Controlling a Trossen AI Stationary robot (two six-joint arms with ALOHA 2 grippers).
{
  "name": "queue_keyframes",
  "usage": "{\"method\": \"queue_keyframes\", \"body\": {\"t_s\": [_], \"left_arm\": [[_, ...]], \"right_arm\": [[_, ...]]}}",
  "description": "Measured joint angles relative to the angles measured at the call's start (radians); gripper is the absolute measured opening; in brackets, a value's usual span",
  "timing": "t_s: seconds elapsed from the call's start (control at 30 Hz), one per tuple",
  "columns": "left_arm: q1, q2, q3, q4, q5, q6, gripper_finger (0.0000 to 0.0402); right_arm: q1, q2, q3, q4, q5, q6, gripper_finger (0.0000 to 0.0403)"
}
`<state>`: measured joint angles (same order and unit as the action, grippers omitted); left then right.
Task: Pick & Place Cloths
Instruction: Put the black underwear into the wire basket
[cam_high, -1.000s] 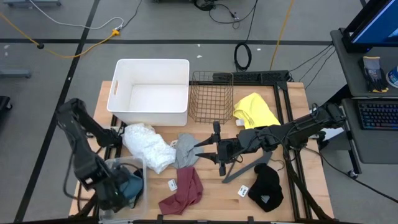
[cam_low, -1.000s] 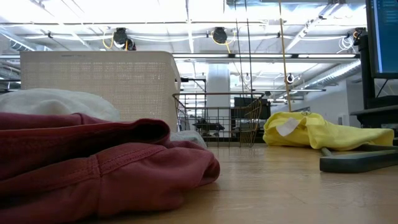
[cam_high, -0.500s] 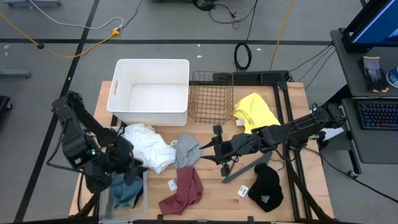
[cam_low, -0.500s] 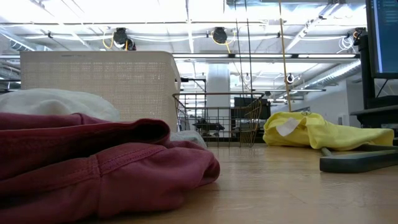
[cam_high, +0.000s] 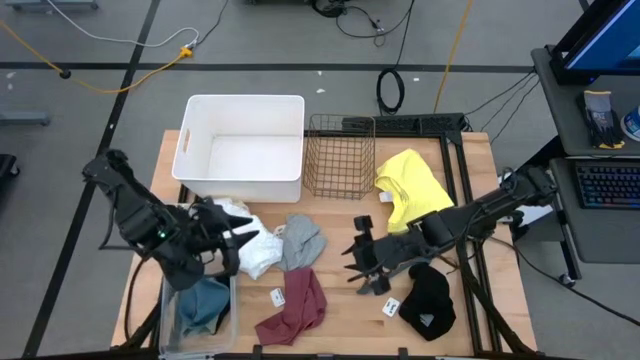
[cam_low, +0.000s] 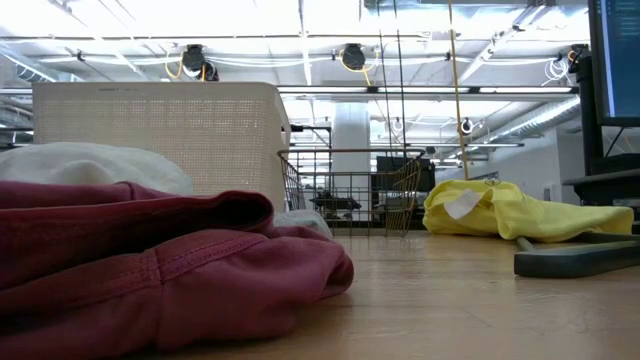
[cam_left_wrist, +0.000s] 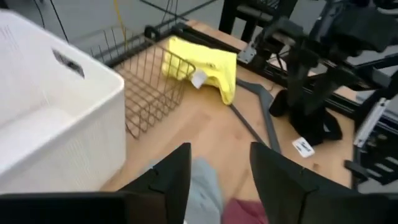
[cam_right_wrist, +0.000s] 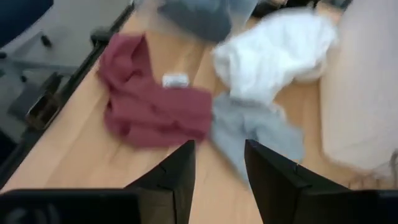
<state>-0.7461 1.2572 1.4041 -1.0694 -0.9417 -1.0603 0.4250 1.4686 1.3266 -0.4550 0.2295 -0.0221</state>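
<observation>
Cloths lie about the table: white, grey, maroon, yellow and black. A teal one sits in the clear bin. My left gripper hovers open over the white cloth's near-left part; its wrist view looks past the fingers at the grey cloth. My right gripper is open right of the grey cloth, above bare table, facing the maroon cloth and grey cloth. Neither gripper shows in the low view.
A white bin and a wire basket stand along the far edge. The clear bin is at the near-left corner. A dark grey hanger lies under my right arm. White tags lie on the wood.
My left gripper rose from the clear bin at the near-left corner and swung right and toward the far edge, over the white cloth; the teal cloth stayed in the bin. My right gripper drew back from the grey cloth toward the right and near edge, turning.
</observation>
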Motion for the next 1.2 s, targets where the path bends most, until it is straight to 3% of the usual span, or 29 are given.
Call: {"method": "queue_keyframes", "body": {"t_s": [0.17, 0.5, 0.73, 1.2], "left_arm": [[0.05, 0.0, -0.024, 0.104, 0.052, 0.176, 0.0114], [0.106, -0.026, -0.136, 0.306, 0.098, 0.336, 0.0008], [0.164, -0.09, -0.262, 0.565, 0.196, 0.504, 0.001], [0.273, -0.146, -0.347, 0.726, 0.325, 0.616, 0.0002]], "right_arm": [[0.047, -0.044, 0.0, -0.111, 0.001, 0.11, 0.0112], [0.168, -0.14, 0.0, -0.327, 0.001, 0.275, 0.0051], [0.263, -0.169, 0.0, -0.465, -0.081, 0.417, 0.0003], [0.369, -0.169, 0.0, -0.725, -0.234, 0.723, 0.0004]]}}
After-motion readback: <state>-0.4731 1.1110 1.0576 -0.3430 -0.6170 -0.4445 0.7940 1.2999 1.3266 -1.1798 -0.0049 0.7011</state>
